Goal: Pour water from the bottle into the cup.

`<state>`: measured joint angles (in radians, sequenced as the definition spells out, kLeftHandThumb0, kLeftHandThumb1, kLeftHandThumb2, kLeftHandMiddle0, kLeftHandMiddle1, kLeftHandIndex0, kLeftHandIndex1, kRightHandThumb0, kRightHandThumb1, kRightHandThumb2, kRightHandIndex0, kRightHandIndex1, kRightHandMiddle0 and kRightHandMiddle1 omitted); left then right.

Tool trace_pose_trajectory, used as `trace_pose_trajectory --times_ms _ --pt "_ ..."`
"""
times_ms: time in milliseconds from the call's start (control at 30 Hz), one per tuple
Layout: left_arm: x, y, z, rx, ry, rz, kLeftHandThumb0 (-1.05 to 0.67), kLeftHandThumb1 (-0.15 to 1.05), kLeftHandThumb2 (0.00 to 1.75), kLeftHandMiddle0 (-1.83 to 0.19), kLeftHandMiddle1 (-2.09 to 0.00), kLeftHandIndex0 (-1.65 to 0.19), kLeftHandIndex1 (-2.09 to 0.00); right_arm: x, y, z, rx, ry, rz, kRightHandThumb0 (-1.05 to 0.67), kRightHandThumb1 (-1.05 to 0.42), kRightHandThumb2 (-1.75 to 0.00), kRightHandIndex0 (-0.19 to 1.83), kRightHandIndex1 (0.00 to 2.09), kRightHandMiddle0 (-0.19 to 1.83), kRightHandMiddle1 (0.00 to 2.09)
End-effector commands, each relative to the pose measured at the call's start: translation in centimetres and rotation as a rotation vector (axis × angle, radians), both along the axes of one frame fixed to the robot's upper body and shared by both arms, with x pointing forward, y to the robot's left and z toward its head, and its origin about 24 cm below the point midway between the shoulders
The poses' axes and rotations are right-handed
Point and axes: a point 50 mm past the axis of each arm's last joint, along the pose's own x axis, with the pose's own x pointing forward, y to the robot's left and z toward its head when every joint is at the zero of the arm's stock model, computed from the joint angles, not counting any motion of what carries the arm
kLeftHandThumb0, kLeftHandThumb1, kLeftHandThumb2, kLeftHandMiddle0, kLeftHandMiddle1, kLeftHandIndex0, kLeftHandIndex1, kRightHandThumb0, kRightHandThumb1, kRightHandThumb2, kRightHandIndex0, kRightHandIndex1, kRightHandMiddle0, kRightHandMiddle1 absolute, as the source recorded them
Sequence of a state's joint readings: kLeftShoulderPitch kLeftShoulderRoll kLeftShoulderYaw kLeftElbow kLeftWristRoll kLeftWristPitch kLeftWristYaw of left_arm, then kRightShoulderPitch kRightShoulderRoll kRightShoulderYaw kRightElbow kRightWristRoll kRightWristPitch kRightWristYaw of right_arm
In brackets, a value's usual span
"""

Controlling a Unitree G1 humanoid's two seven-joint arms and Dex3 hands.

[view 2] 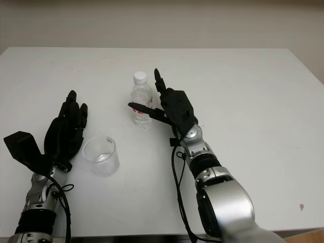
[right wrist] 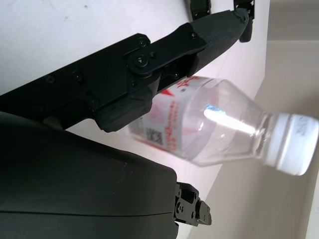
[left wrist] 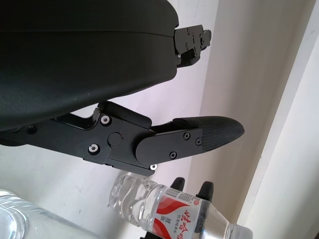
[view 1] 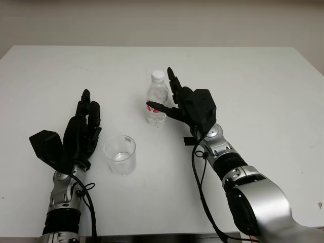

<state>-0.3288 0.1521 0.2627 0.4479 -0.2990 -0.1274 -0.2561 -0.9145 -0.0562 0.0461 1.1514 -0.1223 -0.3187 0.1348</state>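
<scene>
A clear plastic bottle point(view 1: 157, 101) with a white cap and a red label stands upright at the middle of the white table point(view 1: 263, 86). My right hand point(view 1: 171, 95) is open right beside it on its right; the thumb point(right wrist: 199, 37) reaches across the label, the other fingers point up past the cap, and none closes on the bottle point(right wrist: 224, 124). A clear plastic cup point(view 1: 120, 155) stands in front and to the left of the bottle, with what looks like a little water in its bottom. My left hand point(view 1: 83, 124) is open just left of the cup, apart from it.
The table's far edge meets a pale wall point(view 1: 162, 20). Black cables point(view 1: 200, 182) hang along both forearms. A small dark speck point(view 1: 319, 205) lies near the table's right front.
</scene>
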Motion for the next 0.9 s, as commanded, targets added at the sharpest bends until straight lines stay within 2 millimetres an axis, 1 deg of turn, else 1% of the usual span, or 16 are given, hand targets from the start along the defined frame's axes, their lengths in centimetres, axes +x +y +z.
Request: trace_pose_trajectory --times_ms 0,133,400,533,567,600,633,667,700,733,767,800,833,867 --pt "-0.4 0.0 -0.7 -0.010 0.025 0.006 -0.69 1.05 0.54 0.12 -0.06 0.13 -0.05 0.3 0.7 1.1 -0.001 -0.035 0.020 -0.95 -0.90 -0.05 -0.19 0.00 -0.19 0.00" --pt "-0.4 0.0 -0.7 -0.010 0.025 0.012 -0.70 1.05 0.53 0.11 -0.06 0.13 -0.06 0.3 1.2 1.1 0.006 -0.037 0.025 -0.96 -0.90 -0.05 -0.19 0.00 -0.19 0.00" --pt "-0.4 -0.1 -0.8 -0.016 0.022 0.023 -0.69 1.05 0.53 0.10 -0.06 0.13 -0.06 0.1 2.1 1.0 0.133 -0.016 0.045 -0.88 -0.86 -0.04 -0.19 0.00 -0.19 0.00" --pt "-0.5 -0.2 -0.8 -0.014 0.021 0.020 -0.69 1.05 0.54 0.11 -0.05 0.14 -0.05 0.0 2.4 1.0 0.145 -0.026 0.019 -0.83 -0.85 -0.05 -0.19 0.00 -0.18 0.01" --pt "-0.5 -0.3 -0.8 -0.017 0.022 0.023 -0.69 1.05 0.53 0.11 -0.05 0.14 -0.05 0.0 2.5 1.0 0.141 -0.031 0.001 -0.80 -0.84 -0.05 -0.15 0.02 -0.13 0.04" --pt "-0.6 -0.3 -0.9 -0.021 0.022 0.022 -0.69 1.05 0.53 0.11 -0.05 0.13 -0.05 0.0 2.6 1.0 0.136 -0.035 -0.018 -0.72 -0.83 -0.04 0.00 0.10 0.03 0.12" --pt "-0.6 -0.2 -0.9 -0.026 0.021 0.021 -0.69 1.05 0.52 0.11 -0.05 0.13 -0.05 0.0 2.6 0.9 0.133 -0.037 -0.034 -0.67 -0.83 -0.05 0.09 0.19 0.07 0.31" --pt "-0.6 -0.2 -0.9 -0.029 0.019 0.021 -0.69 1.05 0.52 0.11 -0.05 0.14 -0.05 0.0 2.6 0.9 0.130 -0.036 -0.047 -0.63 -0.83 -0.05 0.14 0.49 0.00 0.84" --pt "-0.7 -0.2 -0.9 -0.028 0.017 0.025 -0.69 1.05 0.52 0.11 -0.05 0.13 -0.05 0.0 2.6 0.9 0.131 -0.035 -0.057 -0.54 -0.85 -0.06 0.11 1.20 0.01 1.46" --pt "-0.7 -0.1 -1.0 -0.028 0.015 0.029 -0.69 1.05 0.52 0.10 -0.05 0.13 -0.06 0.0 2.6 0.8 0.134 -0.030 -0.063 -0.47 -0.87 -0.06 0.15 1.54 0.06 1.74" --pt "-0.8 -0.1 -1.0 -0.026 0.013 0.035 -0.68 1.05 0.52 0.10 -0.06 0.13 -0.06 0.0 2.6 0.7 0.132 -0.028 -0.066 -0.42 -0.89 -0.06 0.25 1.80 0.15 1.91" --pt "-0.9 -0.1 -1.0 -0.026 0.012 0.039 -0.68 1.05 0.53 0.10 -0.06 0.13 -0.06 0.0 2.6 0.7 0.128 -0.024 -0.066 -0.39 -0.92 -0.07 0.39 1.94 0.25 2.00" --pt "-0.9 -0.1 -1.1 -0.028 0.012 0.040 -0.68 1.05 0.52 0.09 -0.06 0.12 -0.06 0.0 2.6 0.6 0.121 -0.022 -0.062 -0.40 -0.95 -0.07 0.55 2.03 0.37 2.06" --pt "-1.0 -0.1 -1.1 -0.030 0.012 0.040 -0.68 1.05 0.52 0.10 -0.06 0.13 -0.06 0.0 2.6 0.6 0.113 -0.019 -0.056 -0.42 -0.98 -0.07 0.67 2.06 0.47 2.07"
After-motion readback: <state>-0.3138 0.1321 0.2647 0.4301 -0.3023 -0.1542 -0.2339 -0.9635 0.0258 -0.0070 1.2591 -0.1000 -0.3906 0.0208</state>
